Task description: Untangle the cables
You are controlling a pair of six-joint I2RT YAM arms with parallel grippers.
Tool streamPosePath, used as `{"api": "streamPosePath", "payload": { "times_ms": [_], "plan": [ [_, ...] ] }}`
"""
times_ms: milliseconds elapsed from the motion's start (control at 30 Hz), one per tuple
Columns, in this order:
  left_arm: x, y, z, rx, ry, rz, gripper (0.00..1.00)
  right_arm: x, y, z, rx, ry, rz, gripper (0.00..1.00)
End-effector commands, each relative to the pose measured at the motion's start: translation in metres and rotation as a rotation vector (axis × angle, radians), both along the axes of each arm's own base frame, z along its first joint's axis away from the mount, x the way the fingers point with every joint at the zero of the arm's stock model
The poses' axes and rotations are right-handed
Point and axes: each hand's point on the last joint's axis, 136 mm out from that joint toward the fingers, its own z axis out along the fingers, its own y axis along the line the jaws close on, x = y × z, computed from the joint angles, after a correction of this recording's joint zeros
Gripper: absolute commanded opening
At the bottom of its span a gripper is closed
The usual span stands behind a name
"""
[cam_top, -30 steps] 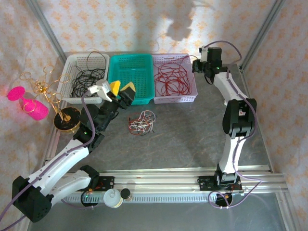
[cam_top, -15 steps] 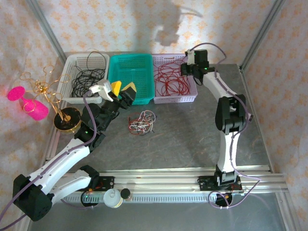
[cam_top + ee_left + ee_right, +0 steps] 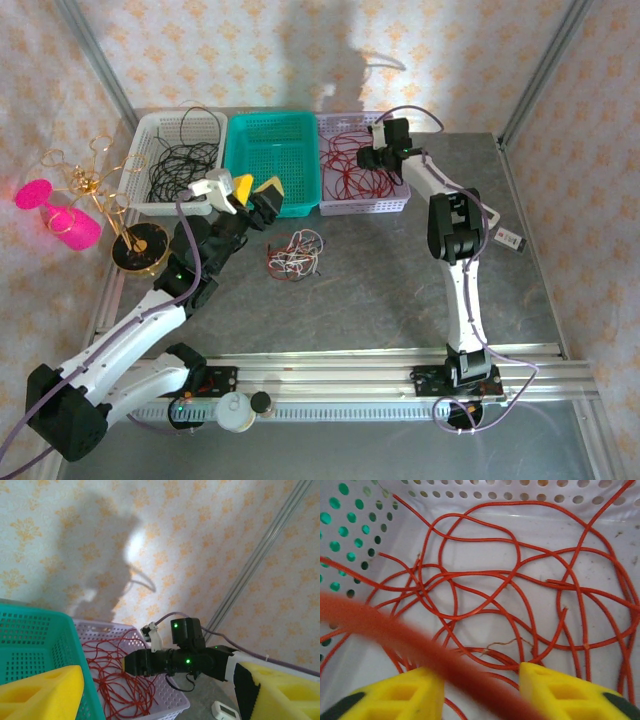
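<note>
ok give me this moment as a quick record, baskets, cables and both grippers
left basket: white, holds black cables
middle basket: teal, between the other two
right basket: pale, holds red cables
table: mixed red, white and dark tangle lies loose in front of the teal basket
left gripper: open, at the teal basket's near edge, nothing between the fingers
right gripper: over the right basket, jaws apart, a blurred red strand crossing close in front
</note>
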Motion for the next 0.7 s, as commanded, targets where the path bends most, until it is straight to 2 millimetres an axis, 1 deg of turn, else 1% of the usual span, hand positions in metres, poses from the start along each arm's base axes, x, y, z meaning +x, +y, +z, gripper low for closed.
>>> {"api": "streamPosePath", "payload": {
  "times_ms": [0, 67, 233, 267, 300, 433, 533, 667],
  "plan": [
    [-0.003, 0.006, -0.011, 0.002, 0.035, 0.022, 0.77, 0.015, -0.008, 0.044, -0.018, -0.103, -0.048, 0.48],
    [-0.005, 0.009, -0.016, -0.002, 0.048, 0.027, 0.76, 0.013, -0.01, 0.053, -0.036, -0.107, -0.046, 0.53],
    [-0.011, 0.013, -0.035, 0.006, 0.093, 0.035, 0.77, -0.003, -0.013, 0.078, -0.065, -0.119, -0.03, 0.62],
    [-0.012, 0.014, -0.038, 0.01, 0.1, 0.035, 0.77, -0.007, -0.016, 0.081, -0.075, -0.12, -0.037, 0.63],
    [-0.012, 0.014, -0.04, 0.014, 0.107, 0.034, 0.77, -0.01, -0.02, 0.088, -0.086, -0.132, -0.051, 0.65],
    [-0.014, 0.015, -0.044, 0.02, 0.118, 0.036, 0.77, -0.019, -0.034, 0.102, -0.132, -0.167, -0.093, 0.67],
    [-0.014, 0.015, -0.044, 0.019, 0.116, 0.033, 0.77, -0.024, -0.038, 0.116, -0.147, -0.192, -0.106, 0.68],
    [-0.013, 0.014, -0.048, 0.025, 0.13, 0.031, 0.77, -0.031, -0.042, 0.144, -0.126, -0.226, -0.136, 0.68]
  ]
}}
